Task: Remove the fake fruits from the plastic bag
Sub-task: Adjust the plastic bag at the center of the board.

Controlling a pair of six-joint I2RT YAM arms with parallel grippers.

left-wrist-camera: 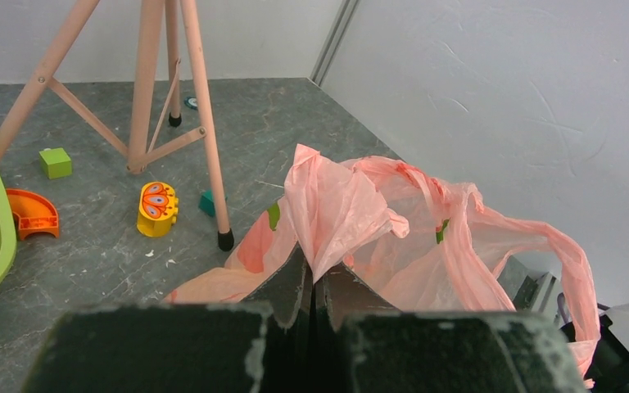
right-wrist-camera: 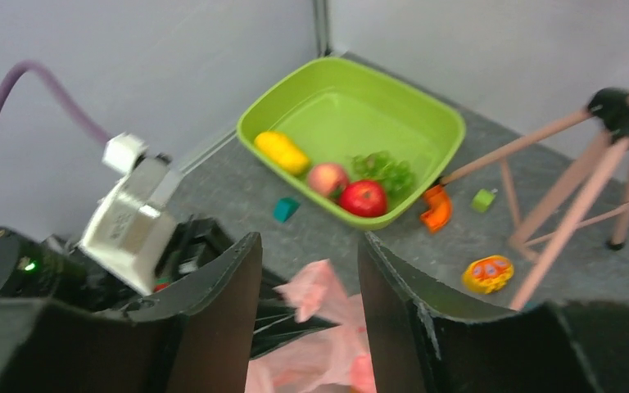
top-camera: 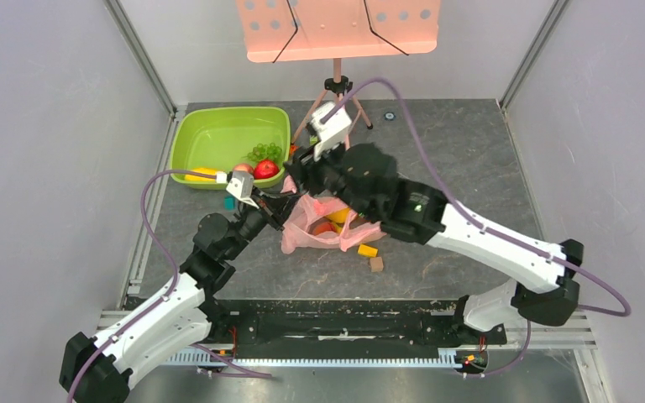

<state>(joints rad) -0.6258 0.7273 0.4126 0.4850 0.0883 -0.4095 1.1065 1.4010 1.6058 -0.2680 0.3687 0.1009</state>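
The pink plastic bag (top-camera: 329, 220) lies crumpled mid-table, with yellow and red shapes showing through it. My left gripper (top-camera: 277, 206) is shut on a raised fold of the plastic bag (left-wrist-camera: 352, 205), its jaws (left-wrist-camera: 318, 277) pressed together on the film. My right gripper (right-wrist-camera: 309, 239) hovers open above that pinched fold (right-wrist-camera: 321, 288), nothing between its fingers. In the top view the right gripper (top-camera: 300, 173) sits between the bag and the basin. A red apple (right-wrist-camera: 363, 197), a peach (right-wrist-camera: 328, 178), a yellow fruit (right-wrist-camera: 281, 151) and green grapes (right-wrist-camera: 385, 168) lie in the basin.
The lime-green basin (top-camera: 218, 126) stands at the back left. A pink stand's tripod legs (left-wrist-camera: 205, 123) rise behind the bag. Small toys lie about: a yellow block (left-wrist-camera: 157, 209), an orange curved piece (left-wrist-camera: 34, 213), a green cube (left-wrist-camera: 55, 162), a yellow cube (top-camera: 368, 250), a tan cube (top-camera: 376, 264).
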